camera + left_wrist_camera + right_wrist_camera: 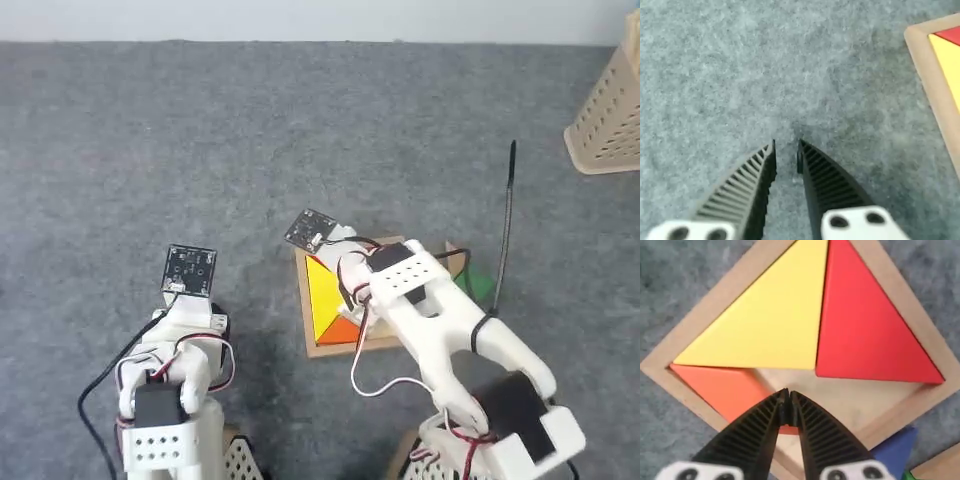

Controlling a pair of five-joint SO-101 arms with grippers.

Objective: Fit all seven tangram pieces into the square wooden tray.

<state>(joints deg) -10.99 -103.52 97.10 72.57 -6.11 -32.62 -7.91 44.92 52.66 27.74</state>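
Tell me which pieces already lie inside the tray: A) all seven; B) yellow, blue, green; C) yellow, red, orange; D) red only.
C: the yellow triangle, red triangle and orange piece lie inside the tray, with bare wood beside them.

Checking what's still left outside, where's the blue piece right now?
In the right wrist view, the blue piece lies just outside the tray rim, beside its unfilled part, near the right gripper.
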